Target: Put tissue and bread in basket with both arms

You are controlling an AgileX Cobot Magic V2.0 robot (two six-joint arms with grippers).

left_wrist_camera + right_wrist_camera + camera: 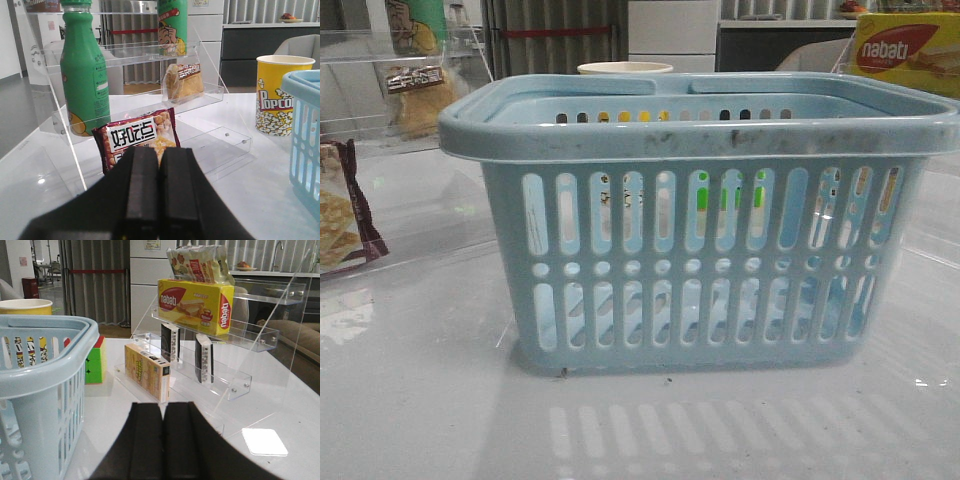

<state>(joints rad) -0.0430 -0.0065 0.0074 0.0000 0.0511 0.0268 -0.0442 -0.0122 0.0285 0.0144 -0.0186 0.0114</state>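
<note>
The pale blue basket (700,240) stands in the middle of the table; its rim also shows in the left wrist view (305,125) and the right wrist view (40,375). The bread (183,81), golden-brown in a clear packet, stands on the middle tier of a clear rack; it also shows in the front view (420,100). The tissue (170,342) is a dark pack upright on the right rack, with a second like pack (204,358) beside it. My left gripper (159,152) is shut and empty, short of the left rack. My right gripper (163,407) is shut and empty, short of the right rack.
A maroon-edged cracker packet (140,137) leans at the left rack's foot beside a green bottle (85,75). A popcorn cup (280,95) stands behind the basket. The right rack holds a nabati box (197,302) and a yellow carton (146,371). A colour cube (95,360) sits beside it.
</note>
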